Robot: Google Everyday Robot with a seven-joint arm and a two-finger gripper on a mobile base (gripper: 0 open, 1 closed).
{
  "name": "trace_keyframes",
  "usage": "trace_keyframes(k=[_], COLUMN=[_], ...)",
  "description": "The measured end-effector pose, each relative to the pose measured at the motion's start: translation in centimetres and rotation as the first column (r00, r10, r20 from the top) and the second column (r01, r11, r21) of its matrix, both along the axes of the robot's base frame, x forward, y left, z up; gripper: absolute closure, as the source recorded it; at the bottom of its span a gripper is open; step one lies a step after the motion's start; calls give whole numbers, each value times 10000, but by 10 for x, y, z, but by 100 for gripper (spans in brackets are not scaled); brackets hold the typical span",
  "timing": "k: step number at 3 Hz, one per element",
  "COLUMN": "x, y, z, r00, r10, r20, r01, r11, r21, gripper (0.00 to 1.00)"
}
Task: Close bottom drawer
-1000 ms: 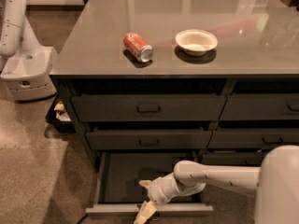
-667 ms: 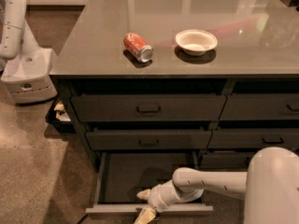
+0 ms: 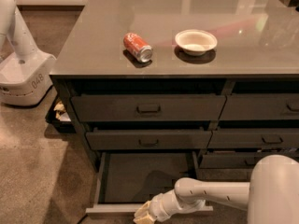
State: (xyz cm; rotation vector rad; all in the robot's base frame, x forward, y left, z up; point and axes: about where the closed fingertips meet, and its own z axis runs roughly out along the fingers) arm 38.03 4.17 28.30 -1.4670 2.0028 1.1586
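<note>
Table (image 3: 252,55): grey top, with two stacks of dark drawers under its front edge.
White robot base (image 3: 23,73): on the floor off the table's left end — marked 048.
Bottom drawer (image 3: 135,176): lowest in the table's left stack, pulled well out, its plain dark inside showing.
Arm (image 3: 210,195): white, low in front of the table, reaching leftward from the lower right.
Bowl (image 3: 195,41): white, upright on the table top.
Can (image 3: 138,46): red, on its side on the table top, left of the bowl and apart from it.
Gripper (image 3: 142,213): low before the table, at the pulled-out drawer's front panel — whether wide or narrow, cannot tell.

One high view — down over the arm (image 3: 219,192) onto the cabinet (image 3: 107,107); end effector (image 3: 142,213) at bottom edge.
</note>
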Motion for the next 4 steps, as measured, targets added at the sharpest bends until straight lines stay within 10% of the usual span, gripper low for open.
trace_keyframes(k=[2,4], x=[2,15], y=[-5,-8], z=[-70,-103], r00=[9978,9859], r10=[-618,-1344], r20=[225,996], r01=[623,1385], r11=[9978,9897], r21=[-221,-358], gripper=[100,100])
